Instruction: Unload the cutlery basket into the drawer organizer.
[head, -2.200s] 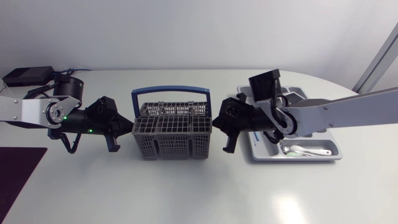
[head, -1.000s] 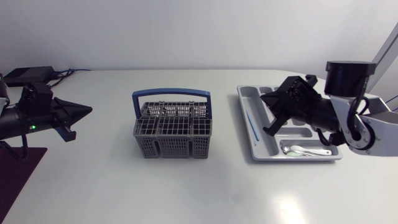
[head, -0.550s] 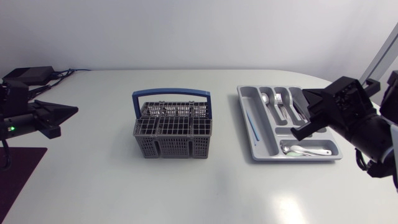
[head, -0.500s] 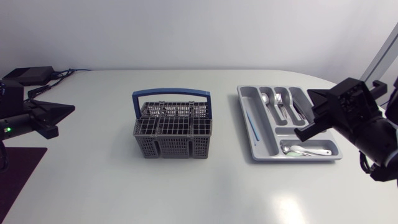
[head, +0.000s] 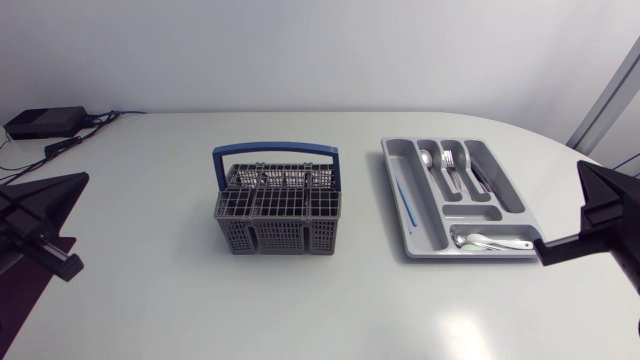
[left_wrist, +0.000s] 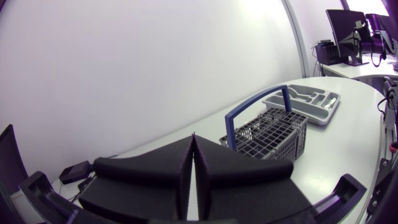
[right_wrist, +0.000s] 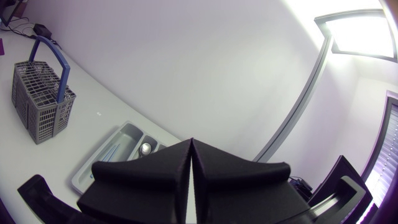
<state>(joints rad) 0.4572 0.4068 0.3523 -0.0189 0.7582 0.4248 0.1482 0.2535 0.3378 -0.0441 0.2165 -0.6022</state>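
cutlery basket (head: 277, 205) centre frame, drawer organizer (head: 432, 218) right of it on bench (head: 300, 300)
left claw (head: 60, 190) and right claw (head: 600, 190) pinched closed, empty, at frame's side edges; cutlery (head: 445, 165) lies in organizer, so likely parked, job done

The head view looks steeply down on the white table (head: 150, 290), with the grey mesh cutlery basket with a blue handle (head: 277, 215) in the middle and the grey plastic drawer organizer (head: 430, 228) beside it. The left wrist view looks low across the table over the left gripper (left_wrist: 193, 138): basket near, organizer beyond. The right wrist view, over the right gripper (right_wrist: 191, 143), faces the opposite way: organizer near, basket beyond.
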